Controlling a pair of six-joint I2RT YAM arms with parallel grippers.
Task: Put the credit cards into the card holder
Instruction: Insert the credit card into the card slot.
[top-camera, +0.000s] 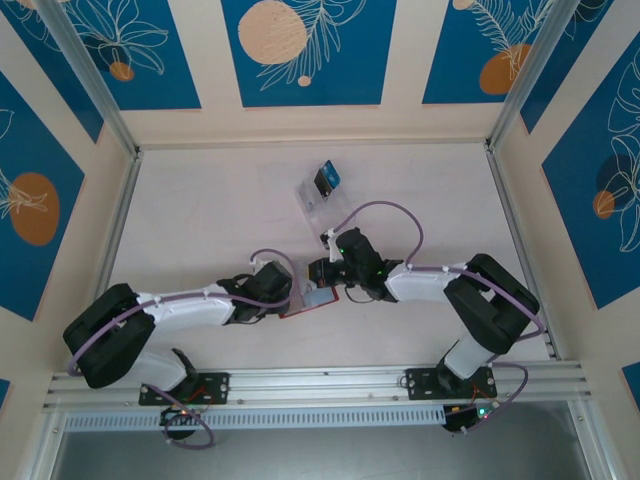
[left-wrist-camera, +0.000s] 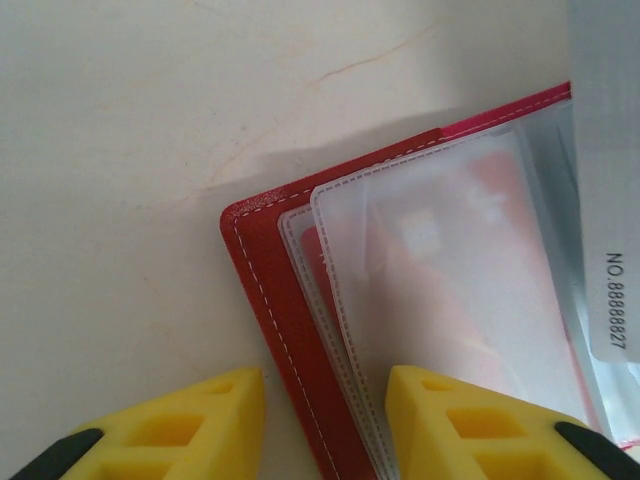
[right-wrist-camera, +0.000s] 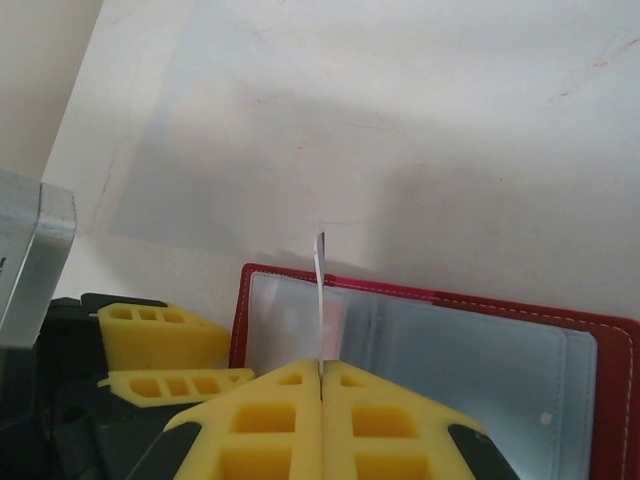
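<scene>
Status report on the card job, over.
Left gripper open, straddling edge of wallet. Right gripper shut on card, edge-on over the open wallet. Rack far back, not in the way.

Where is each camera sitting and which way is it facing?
Top external: above and behind, looking down on the table; both arms and bases show.
Left wrist: looks down at the card holder corner; left fingers show.
Right wrist: looks over the open card holder; right fingers pinch a card.
Shared: both wrist views see the card holder.
</scene>
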